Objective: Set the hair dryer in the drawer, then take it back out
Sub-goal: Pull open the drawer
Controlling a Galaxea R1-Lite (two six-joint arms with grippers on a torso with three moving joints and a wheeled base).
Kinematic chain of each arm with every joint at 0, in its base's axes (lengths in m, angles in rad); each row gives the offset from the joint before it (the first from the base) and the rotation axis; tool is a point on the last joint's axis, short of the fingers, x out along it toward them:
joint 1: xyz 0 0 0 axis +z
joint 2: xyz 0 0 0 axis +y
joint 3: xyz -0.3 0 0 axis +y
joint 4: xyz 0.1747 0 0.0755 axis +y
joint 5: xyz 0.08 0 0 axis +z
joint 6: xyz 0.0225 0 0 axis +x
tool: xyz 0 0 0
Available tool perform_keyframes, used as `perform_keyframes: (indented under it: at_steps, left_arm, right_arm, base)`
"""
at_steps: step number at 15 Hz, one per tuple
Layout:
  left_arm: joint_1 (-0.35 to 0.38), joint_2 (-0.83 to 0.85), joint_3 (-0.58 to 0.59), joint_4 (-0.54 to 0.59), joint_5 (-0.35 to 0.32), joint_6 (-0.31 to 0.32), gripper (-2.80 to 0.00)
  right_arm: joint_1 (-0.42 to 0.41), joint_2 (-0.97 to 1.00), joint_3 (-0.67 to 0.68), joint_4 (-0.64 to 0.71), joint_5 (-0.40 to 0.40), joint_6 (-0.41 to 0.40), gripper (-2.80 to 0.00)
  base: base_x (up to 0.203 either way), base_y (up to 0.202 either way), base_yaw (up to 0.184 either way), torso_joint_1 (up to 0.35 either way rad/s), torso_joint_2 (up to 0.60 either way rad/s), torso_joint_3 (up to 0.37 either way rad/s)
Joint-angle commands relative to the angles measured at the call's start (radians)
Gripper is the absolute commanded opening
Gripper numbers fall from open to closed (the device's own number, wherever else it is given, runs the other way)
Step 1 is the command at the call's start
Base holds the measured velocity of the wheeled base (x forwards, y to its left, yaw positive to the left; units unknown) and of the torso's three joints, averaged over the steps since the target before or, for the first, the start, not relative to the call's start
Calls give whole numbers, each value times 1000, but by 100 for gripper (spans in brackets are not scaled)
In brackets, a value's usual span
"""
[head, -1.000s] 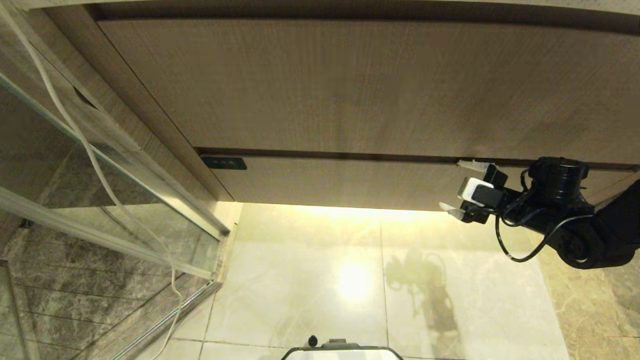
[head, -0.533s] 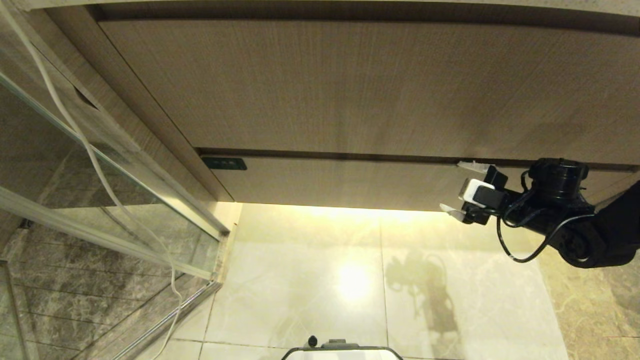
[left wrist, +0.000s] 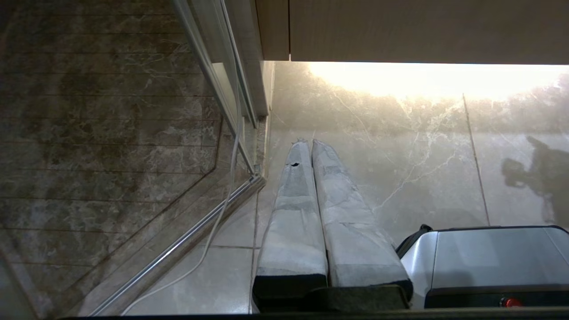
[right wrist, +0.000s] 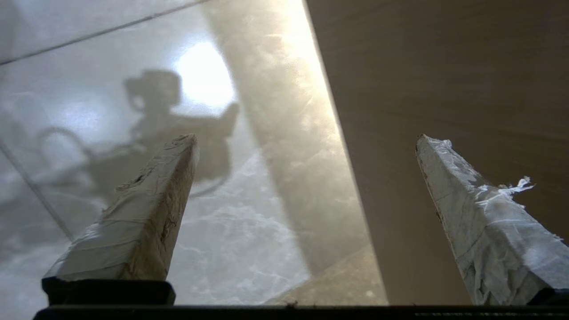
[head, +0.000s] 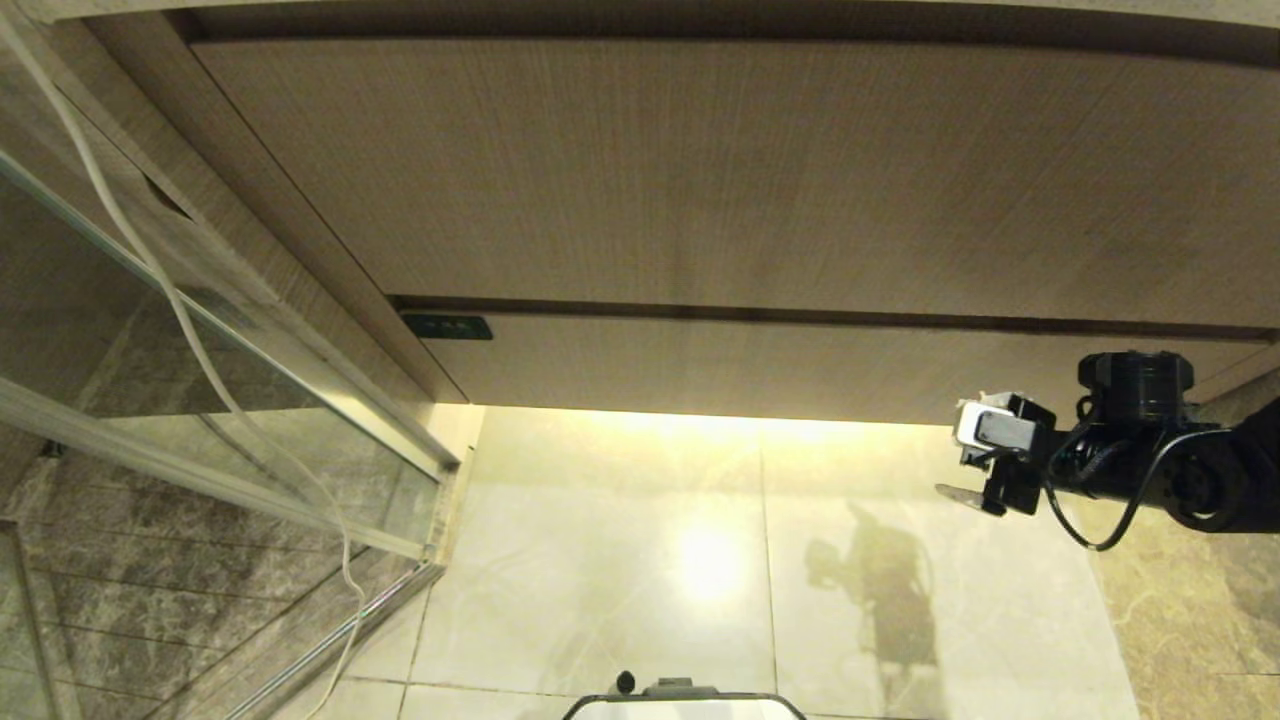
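Drawer (head: pixel 700 365) closed; right pincer (head: pixel 965 450) spread wide, empty, at its right end. Next: pull it open.

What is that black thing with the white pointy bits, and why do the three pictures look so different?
It is a robot's right arm; the pointy bits are the fingers of its right gripper. One picture comes from a camera on the robot's head, looking down at a shiny floor and a closed wooden drawer. The other two come from cameras on its wrists. The right gripper's fingers are spread wide, holding nothing. The left gripper hangs over the floor, fingers together, empty too. No hair dryer is in sight.
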Motion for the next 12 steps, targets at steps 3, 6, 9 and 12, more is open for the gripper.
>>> perform_keyframes:
  at_steps: [3, 6, 9, 12]
  left_arm:
    - [0, 0, 2, 0, 0, 0, -280]
    - [0, 0, 2, 0, 0, 0, -280]
    - [0, 0, 2, 0, 0, 0, -280]
    - [0, 0, 2, 0, 0, 0, -280]
  right_arm:
    - [-11, -71, 22, -10, 11, -6, 0]
    - [-26, -165, 82, -17, 121, -13, 0]
    - [-23, -239, 104, -14, 134, -11, 0]
    - [-16, -260, 118, -19, 200, -17, 0]
  base:
    - [0, 0, 0, 0, 0, 0]
    - [0, 0, 0, 0, 0, 0]
    - [0, 0, 0, 0, 0, 0]
    - [0, 0, 0, 0, 0, 0]
